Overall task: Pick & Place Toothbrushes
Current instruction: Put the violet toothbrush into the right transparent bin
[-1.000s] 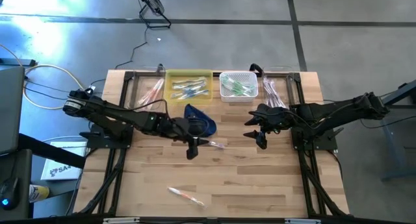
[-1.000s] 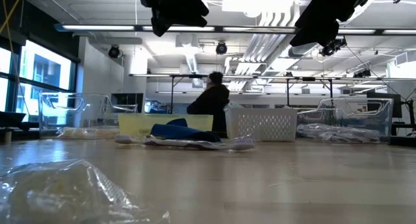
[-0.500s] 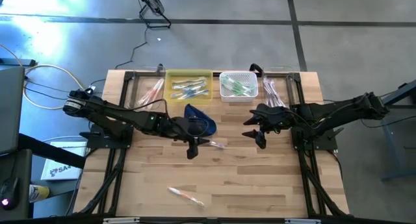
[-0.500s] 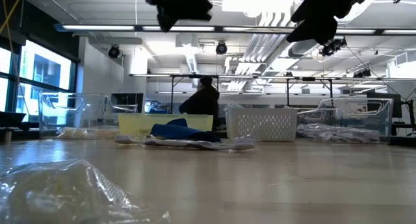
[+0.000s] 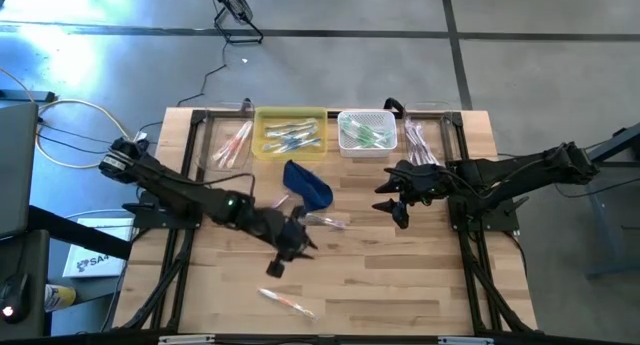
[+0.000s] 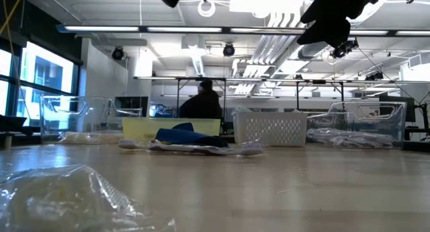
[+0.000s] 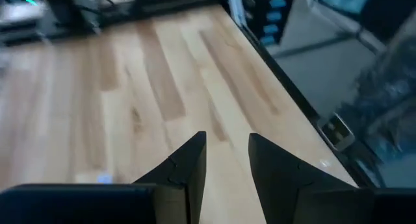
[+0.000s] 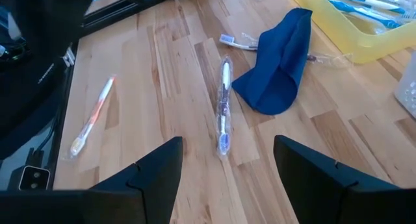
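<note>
We are hovering our half-open, empty left claw point(image 5: 285, 257) above the counter point(image 5: 400, 275) between two wrapped toothbrushes point(image 5: 326, 222), our right claw point(image 5: 392, 211) waiting partly open, and risking slippery wrapping skidding from a shallow pinch.

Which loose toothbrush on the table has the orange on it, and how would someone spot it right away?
Start at the wooden table and go to its near edge, away from the bins. The orange toothbrush lies alone there in clear wrap, beyond the left gripper. The other two loose toothbrushes lie next to the blue pouch.
</note>
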Tool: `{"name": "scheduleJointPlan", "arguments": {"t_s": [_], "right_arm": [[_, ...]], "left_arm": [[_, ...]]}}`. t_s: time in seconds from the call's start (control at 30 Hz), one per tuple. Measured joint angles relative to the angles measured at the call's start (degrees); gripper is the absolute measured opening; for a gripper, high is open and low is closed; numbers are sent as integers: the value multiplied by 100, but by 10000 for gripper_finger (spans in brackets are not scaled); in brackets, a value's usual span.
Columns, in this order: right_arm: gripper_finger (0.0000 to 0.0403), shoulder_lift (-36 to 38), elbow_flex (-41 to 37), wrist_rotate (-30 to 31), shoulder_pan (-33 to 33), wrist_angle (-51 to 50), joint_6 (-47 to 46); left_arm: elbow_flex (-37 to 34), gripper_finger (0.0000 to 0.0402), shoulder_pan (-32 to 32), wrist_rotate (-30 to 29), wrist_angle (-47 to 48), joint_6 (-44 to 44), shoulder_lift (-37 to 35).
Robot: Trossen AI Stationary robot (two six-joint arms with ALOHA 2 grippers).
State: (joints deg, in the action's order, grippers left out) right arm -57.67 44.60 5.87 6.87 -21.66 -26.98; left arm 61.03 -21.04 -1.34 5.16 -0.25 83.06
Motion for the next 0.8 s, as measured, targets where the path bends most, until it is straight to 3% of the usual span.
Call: {"name": "scheduleJointPlan", "arguments": {"t_s": [0.33, 0.63, 0.8], "right_arm": [[234, 0, 0, 17, 0, -1, 0], [234, 0, 0, 20, 0, -51, -24], [234, 0, 0, 20, 0, -95, -22]], "left_arm": [[42, 113, -609, -331, 706, -276, 381], [919, 113, -804, 256, 2301, -268, 1501], [1110, 113, -829, 428, 2533, -148, 1856]]}}
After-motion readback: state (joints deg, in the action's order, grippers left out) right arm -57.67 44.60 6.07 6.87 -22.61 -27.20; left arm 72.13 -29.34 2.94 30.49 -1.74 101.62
